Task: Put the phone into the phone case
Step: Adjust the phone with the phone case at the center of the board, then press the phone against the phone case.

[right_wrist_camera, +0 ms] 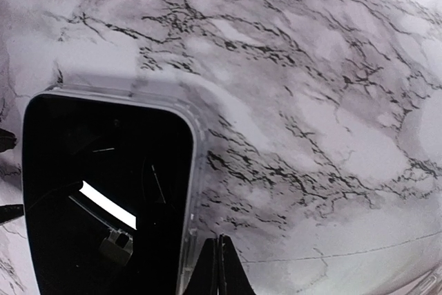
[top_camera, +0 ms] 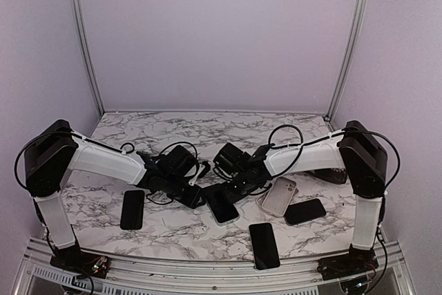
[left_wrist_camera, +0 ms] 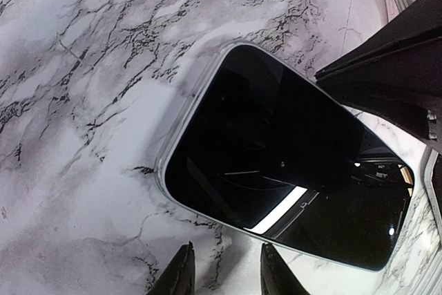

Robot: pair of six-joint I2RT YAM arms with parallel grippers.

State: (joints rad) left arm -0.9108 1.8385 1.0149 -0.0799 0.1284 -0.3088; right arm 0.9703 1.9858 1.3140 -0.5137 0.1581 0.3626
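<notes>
A phone [top_camera: 221,204] lies screen up at the middle of the marble table, between both grippers. A translucent phone case [right_wrist_camera: 196,164] rims its edge; the phone [left_wrist_camera: 276,164] looks seated inside that rim [left_wrist_camera: 181,112]. My left gripper [left_wrist_camera: 224,273] hovers just off one long side of the phone, its jaws open with only bare marble between them. The right gripper [right_wrist_camera: 219,267] is shut with nothing in it, its tips right beside the case's long edge, close to a corner of the phone [right_wrist_camera: 103,198]. In the top view the left gripper [top_camera: 198,195] and right gripper [top_camera: 238,188] flank the phone.
A black phone [top_camera: 132,209] lies at the left. Another black phone [top_camera: 264,245] sits near the front edge. A third [top_camera: 304,211] lies at the right beside a beige case [top_camera: 278,196]. Cables trail behind both wrists. Walls enclose the table [top_camera: 173,229].
</notes>
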